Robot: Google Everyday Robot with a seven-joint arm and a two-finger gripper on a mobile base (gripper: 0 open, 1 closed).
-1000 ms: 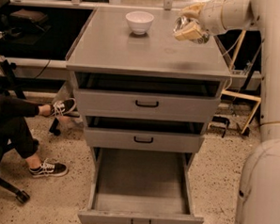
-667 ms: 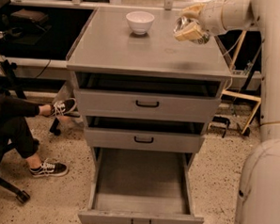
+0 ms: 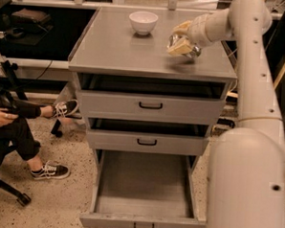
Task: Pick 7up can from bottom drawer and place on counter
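White bowl (image 3: 143, 22) near the rear edge of the counter (image 3: 117, 47), well apart from the gripper. Seated person's legs (image 3: 17, 128) left of the cabinet. Bottom drawer (image 3: 145, 190) pulled out. Gripper (image 3: 180, 39) near the counter's right edge, fingers clamped around the 7up can (image 3: 186, 43). Whether the can touches the counter: cannot tell.

Right side of bench (image 3: 117, 47): end effector (image 3: 181, 40) holding 7up can (image 3: 190, 45).
We note its fingers (image 3: 179, 48) closed around the can, low over the surface. White bowl (image 3: 143, 22) sits well apart at the rear. Bottom drawer (image 3: 143, 188) stands wide open and bare.
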